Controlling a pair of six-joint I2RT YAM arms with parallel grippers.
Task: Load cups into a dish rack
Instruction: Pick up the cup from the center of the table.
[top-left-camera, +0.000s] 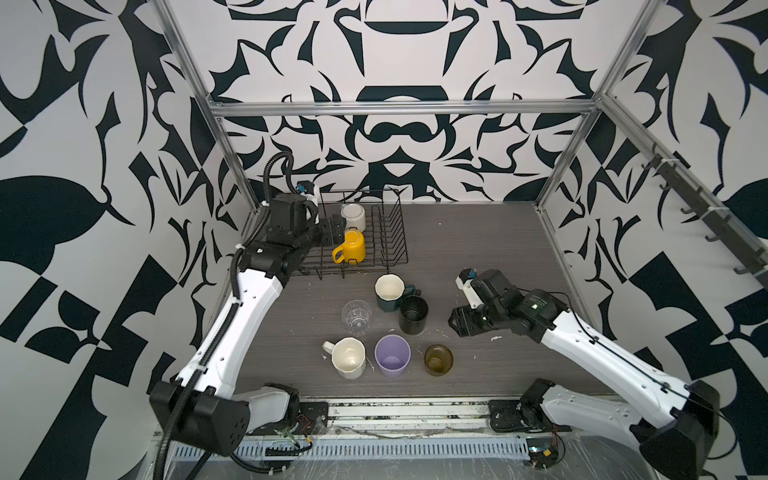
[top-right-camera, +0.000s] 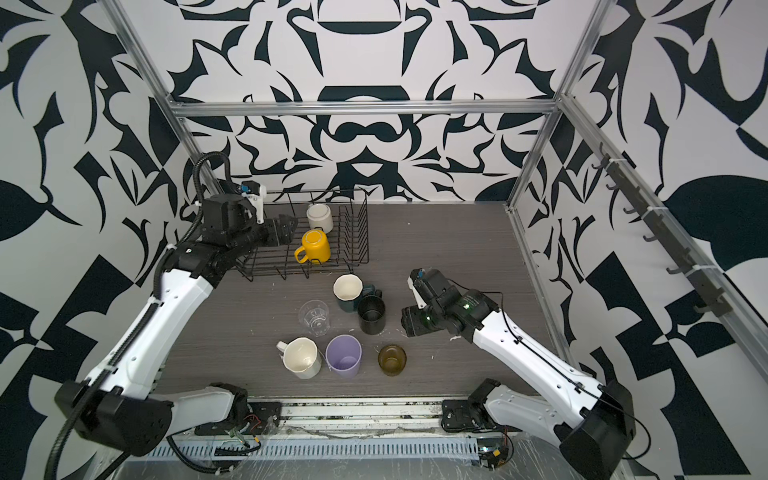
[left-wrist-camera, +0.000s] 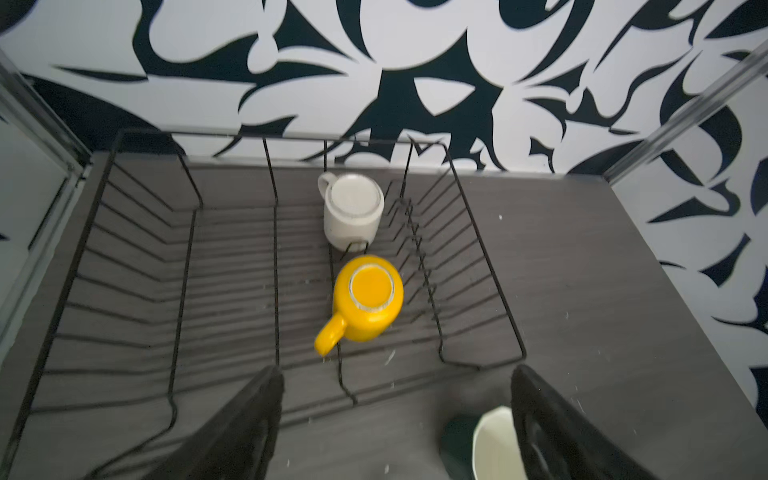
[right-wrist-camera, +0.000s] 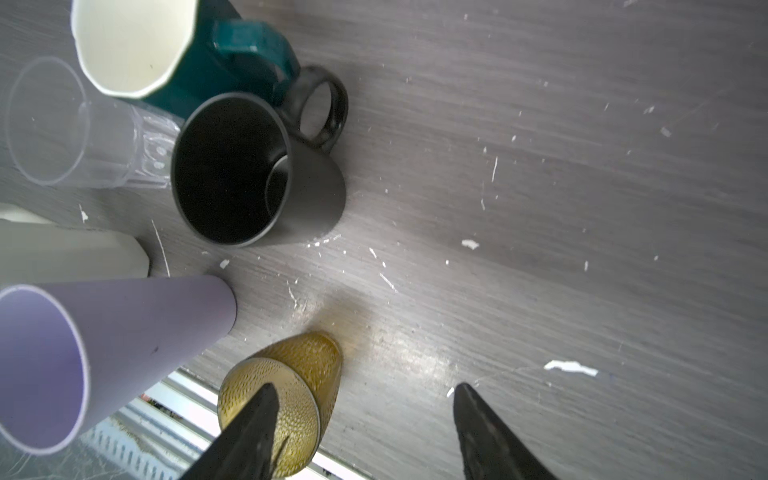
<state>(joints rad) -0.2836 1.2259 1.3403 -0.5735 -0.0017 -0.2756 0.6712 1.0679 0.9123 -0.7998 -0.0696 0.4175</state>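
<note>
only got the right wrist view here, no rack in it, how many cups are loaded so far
Observer: Two, a yellow mug and a white mug, both upside down in the dish rack.
Operator: ok where's the left tool
Observer: The left tool hangs over the rack beside those mugs, open and empty.
Operator: cream mug is cut off for me, which way is its handle
Observer: The cream mug stands upright, its handle pointing toward the left arm's side.
</note>
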